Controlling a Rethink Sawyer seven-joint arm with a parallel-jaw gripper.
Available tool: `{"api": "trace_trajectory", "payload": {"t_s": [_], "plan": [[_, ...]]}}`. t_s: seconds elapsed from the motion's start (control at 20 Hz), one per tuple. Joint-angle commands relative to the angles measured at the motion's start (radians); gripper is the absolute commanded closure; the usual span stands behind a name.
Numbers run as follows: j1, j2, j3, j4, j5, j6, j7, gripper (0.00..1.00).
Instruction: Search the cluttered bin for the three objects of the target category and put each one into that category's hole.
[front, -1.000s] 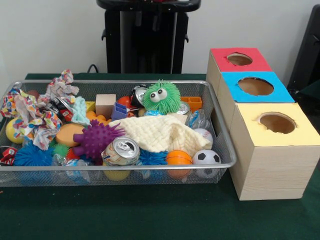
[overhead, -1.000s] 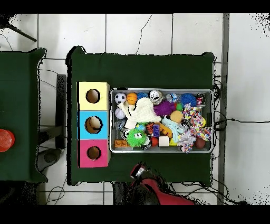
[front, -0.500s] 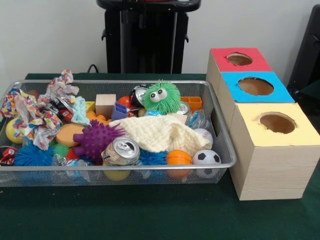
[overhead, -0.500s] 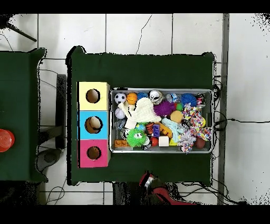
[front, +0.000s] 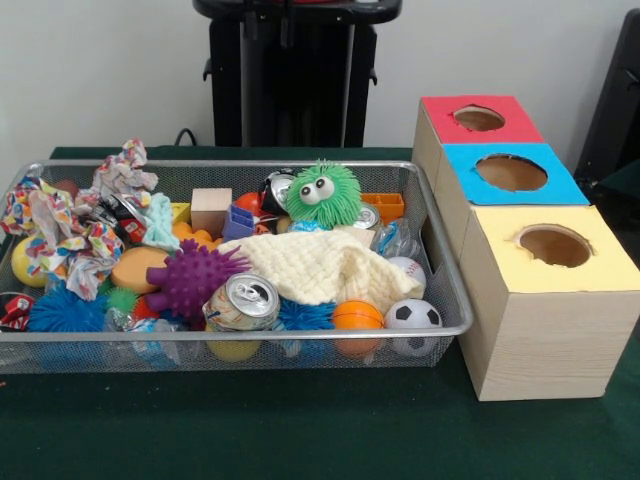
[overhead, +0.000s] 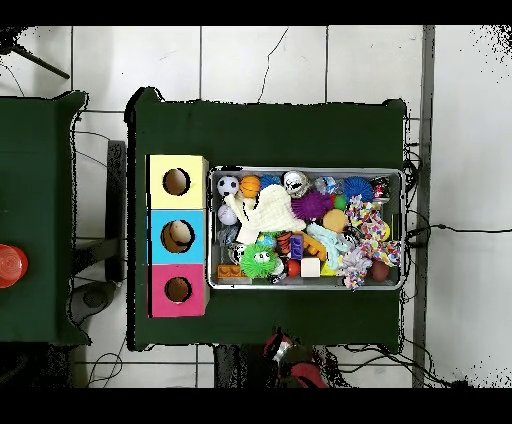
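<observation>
Occupying about a third of the green table, the bin (front: 440, 330) is a stiff wire-mesh basket with a thick metal rim; it should stay put while its contents are disturbed. Beside it, touching or nearly so, stands a row of three pale wooden boxes, and the hole (front: 479, 118) with the red surround is on the one farthest from the front camera, nearest the robot. The largest loose item, a cream knitted cloth (front: 325, 268), is soft and limp, probably covers other objects, and is best pinched at a raised fold. The purple spiky ball (front: 190, 278) and green fuzzy toy (front: 323, 194) appear light and squashy, so a grip across the body should hold. The drink can (front: 243, 301) is thin-walled and smooth, likely to slip or dent. The small soccer ball (front: 412, 315) may roll. The gripper (overhead: 283, 350) sits at the table's robot-side edge, clear of the bin; it is open.
</observation>
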Motion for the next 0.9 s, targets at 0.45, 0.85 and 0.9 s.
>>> {"api": "trace_trajectory", "payload": {"t_s": [0.45, 0.85, 0.9], "plan": [[-0.082, 0.002, 0.164, 0.01, -0.114, 0.027, -0.102, 0.0], [-0.03, 0.159, 0.289, -0.191, -0.14, 0.193, -0.213, 0.0], [-0.031, 0.17, 0.294, -0.202, -0.153, 0.195, -0.217, 0.0]]}}
